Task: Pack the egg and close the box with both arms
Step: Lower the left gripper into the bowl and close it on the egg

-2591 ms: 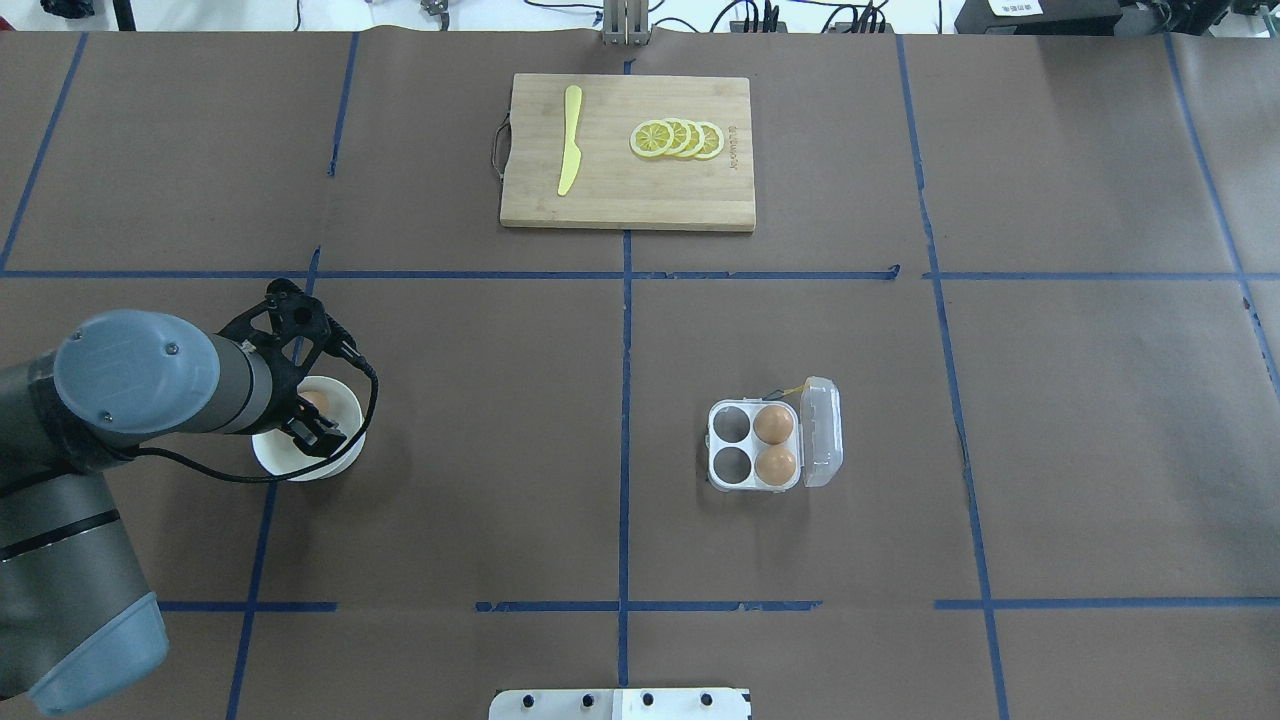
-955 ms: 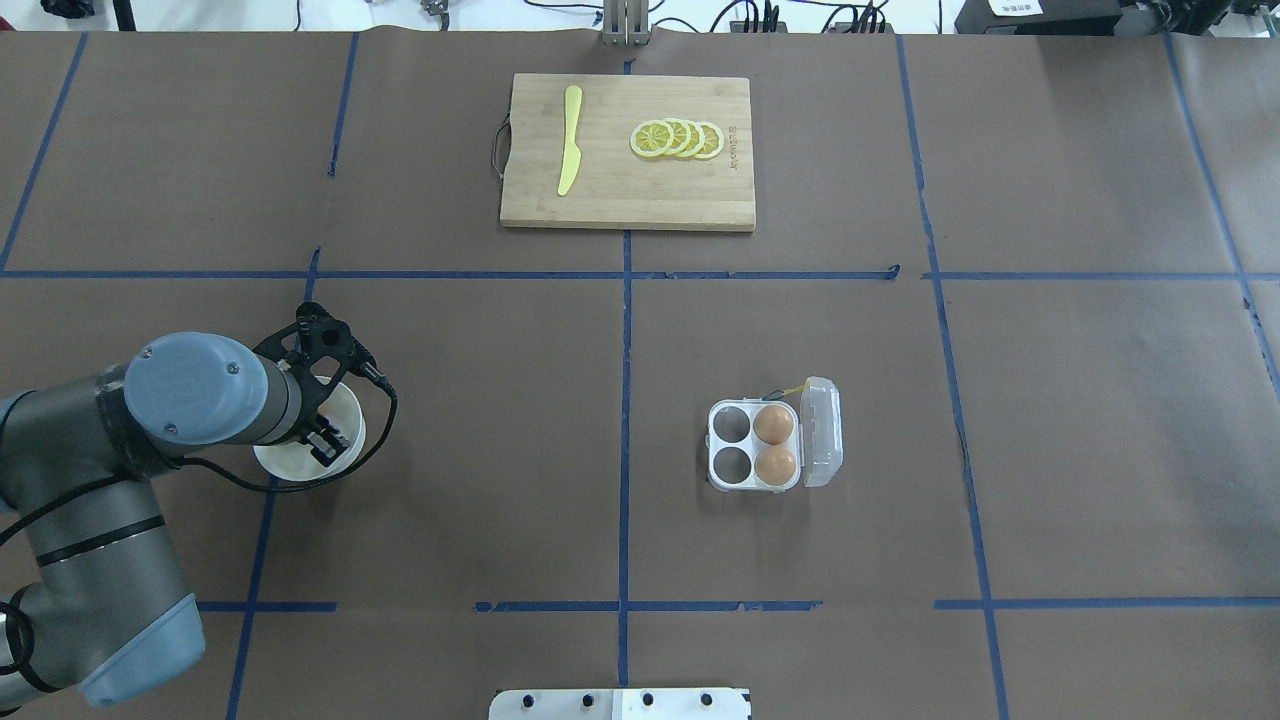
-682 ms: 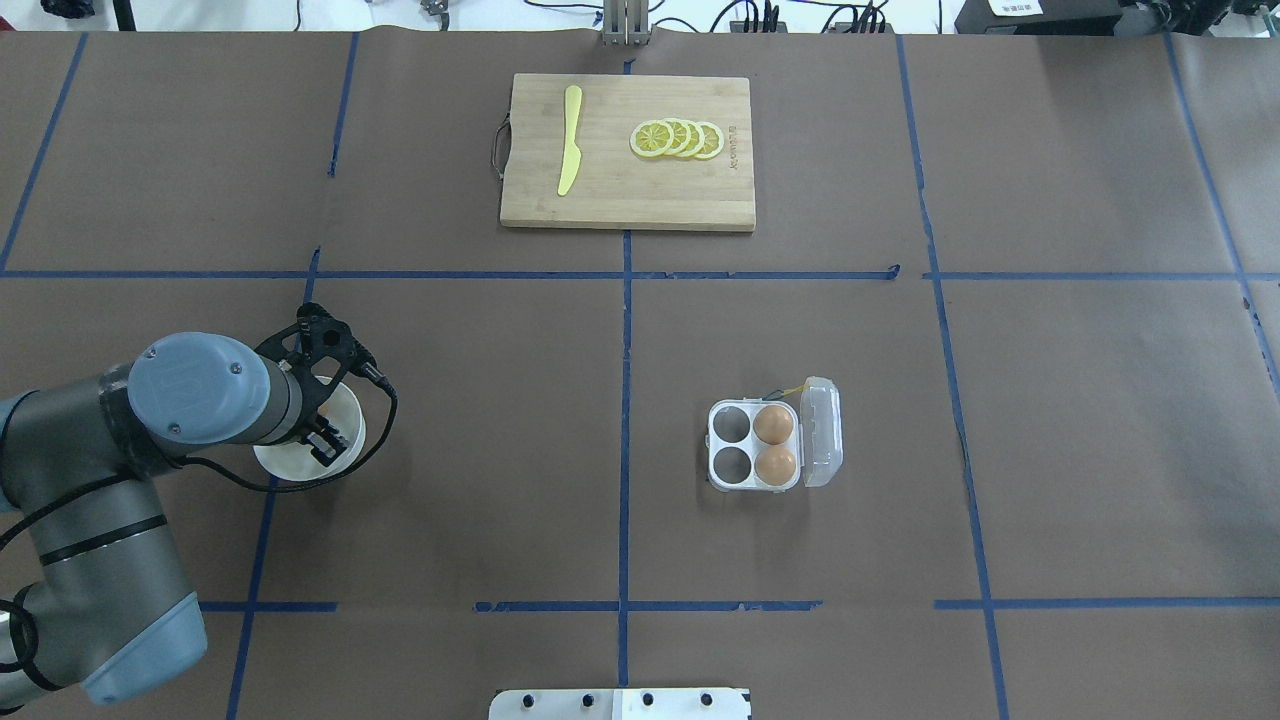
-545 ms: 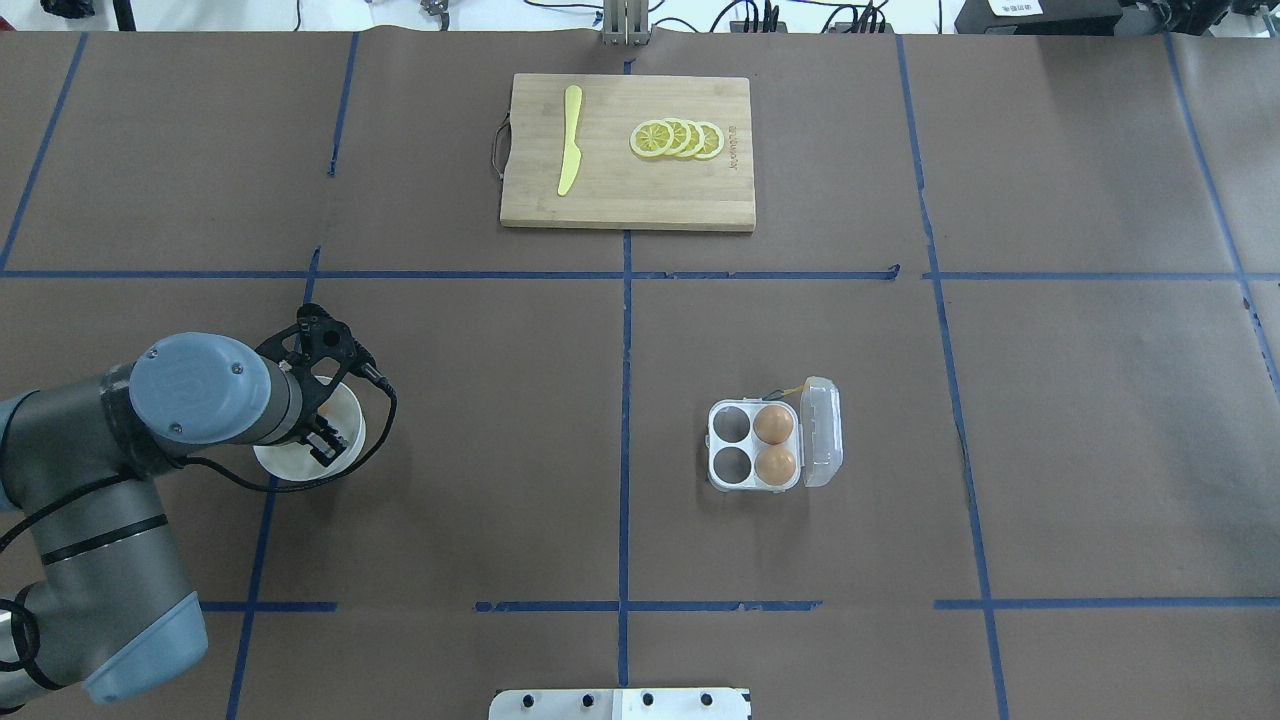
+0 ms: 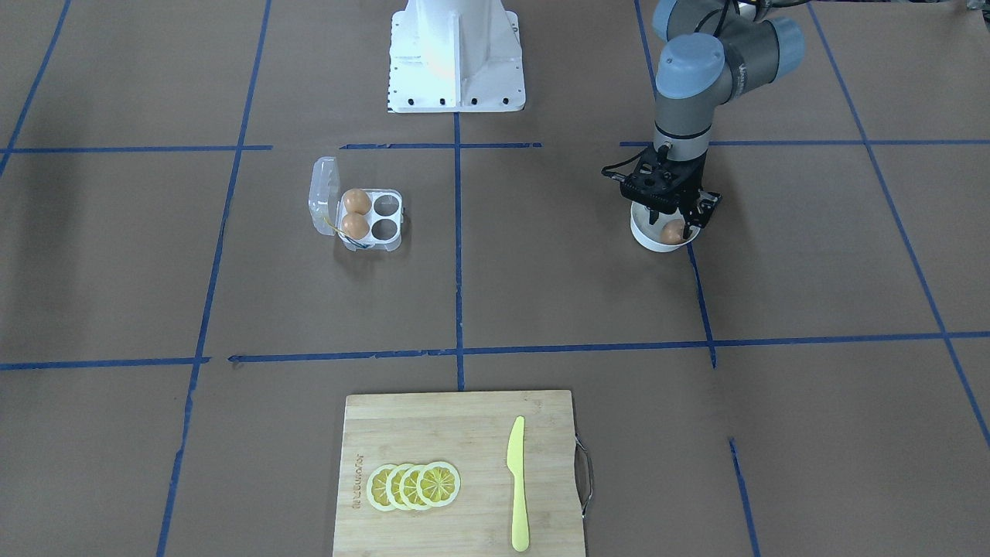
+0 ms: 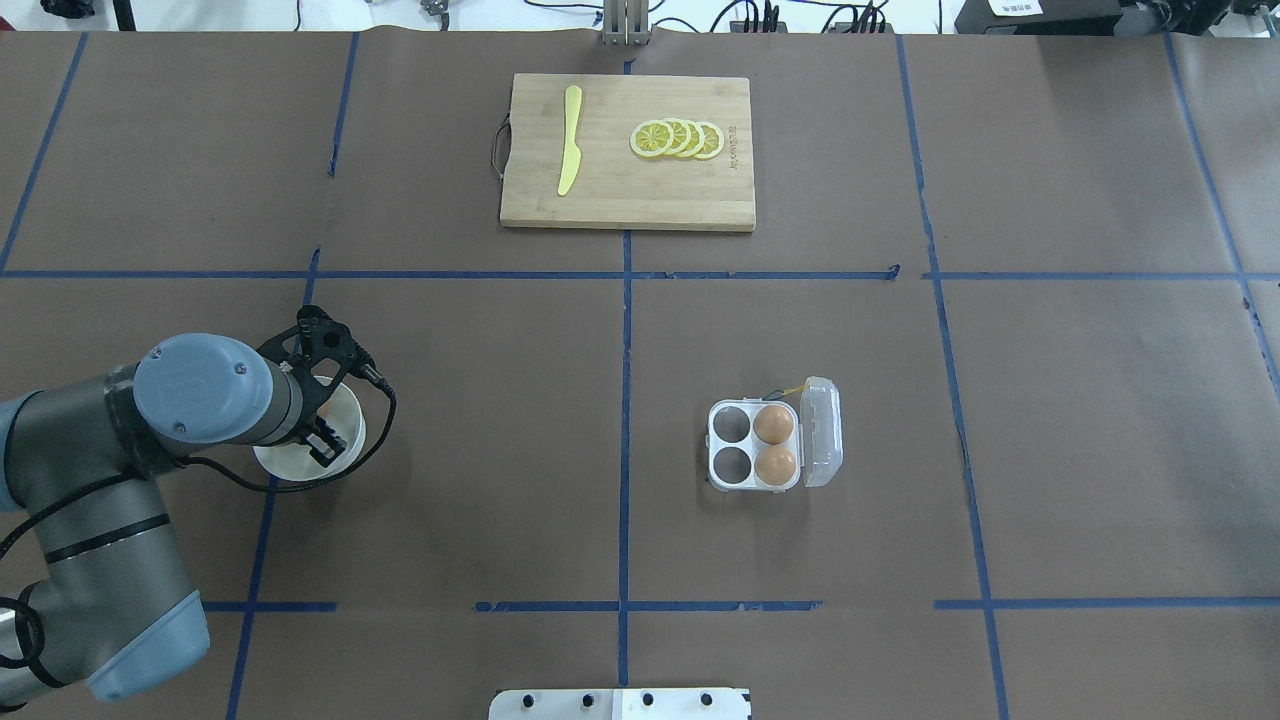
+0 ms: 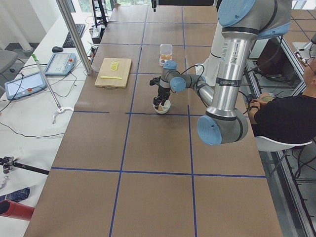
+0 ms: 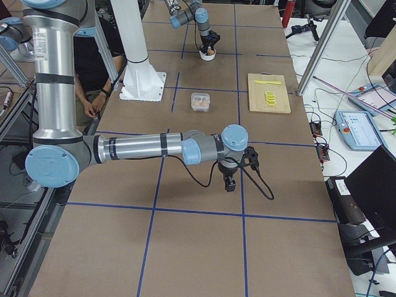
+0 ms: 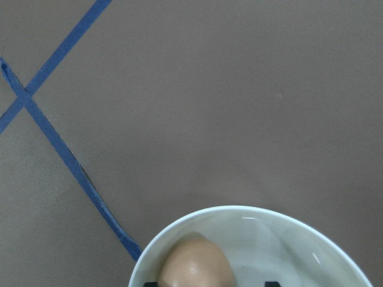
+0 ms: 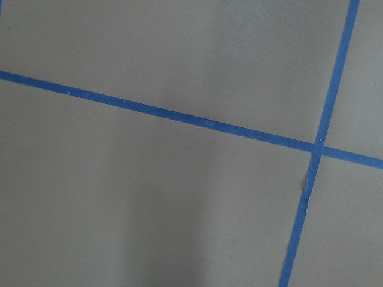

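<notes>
The egg (image 5: 671,230) lies in a round white bowl (image 5: 646,240); in the left wrist view the egg (image 9: 194,263) sits low in the bowl (image 9: 251,210). My left gripper (image 5: 670,223) is down in the bowl, open, its fingertips (image 9: 152,283) on either side of the egg. In the overhead view the gripper (image 6: 322,438) hides the egg. The box (image 6: 755,445) stands open at center right with two brown eggs in its right holes and its clear lid (image 6: 822,432) folded out. My right gripper (image 8: 229,184) hovers over bare table; I cannot tell its state.
A wooden cutting board (image 6: 627,190) at the far middle holds a yellow knife (image 6: 569,140) and lemon slices (image 6: 678,138). The white pedestal (image 5: 456,54) stands at the robot's edge. A seated operator (image 7: 284,113) is beside the table.
The left arm came down over the bowl and its gripper sank in around the egg. In the last second it has hardly moved. The box has not moved.
</notes>
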You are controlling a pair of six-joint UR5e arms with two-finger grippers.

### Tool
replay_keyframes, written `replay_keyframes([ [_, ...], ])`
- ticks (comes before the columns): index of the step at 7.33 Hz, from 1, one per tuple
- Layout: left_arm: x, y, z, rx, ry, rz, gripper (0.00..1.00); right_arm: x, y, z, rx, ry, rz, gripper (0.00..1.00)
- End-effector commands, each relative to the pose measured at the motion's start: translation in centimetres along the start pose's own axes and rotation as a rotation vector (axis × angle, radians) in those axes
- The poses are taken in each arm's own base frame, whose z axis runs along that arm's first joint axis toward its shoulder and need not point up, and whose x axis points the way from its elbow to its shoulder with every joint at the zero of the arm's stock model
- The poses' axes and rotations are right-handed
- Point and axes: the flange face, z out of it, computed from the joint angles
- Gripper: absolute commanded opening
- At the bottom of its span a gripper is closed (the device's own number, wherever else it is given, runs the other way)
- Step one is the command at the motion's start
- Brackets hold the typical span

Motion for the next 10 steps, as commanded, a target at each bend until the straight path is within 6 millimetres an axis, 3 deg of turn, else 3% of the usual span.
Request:
replay_keyframes([
  [1, 0.0, 0.0, 0.1, -0.003, 0.0, 0.001, 0.65, -0.1, 0.0, 0.0, 0.001, 0.0, -0.001, 1.0],
  [5, 0.1, -0.1, 0.4, -0.007, 0.003, 0.0, 0.61, -0.2, 0.0, -0.2, 0.003, 0.0, -0.002, 1.0],
  [6, 0.1, -0.1, 0.4, -0.007, 0.003, 0.0, 0.42, -0.2, -0.1, -0.2, 0.004, 0.0, -0.003, 1.0],
  [7, 0.1, 0.0, 0.4, -0.012, 0.001, 0.0, 0.11, -0.2, -0.1, -0.2, 0.004, 0.0, -0.003, 1.0],
  [8, 0.0, 0.0, 0.2, -0.012, 0.002, -0.003, 0.0, -0.3, -0.1, -0.3, 0.007, 0.0, -0.006, 1.0],
  [10, -0.2, -0.1, -0.7, -0.011, -0.002, -0.006, 0.0, -0.3, -0.1, -0.3, 0.007, 0.0, -0.006, 1.0],
])
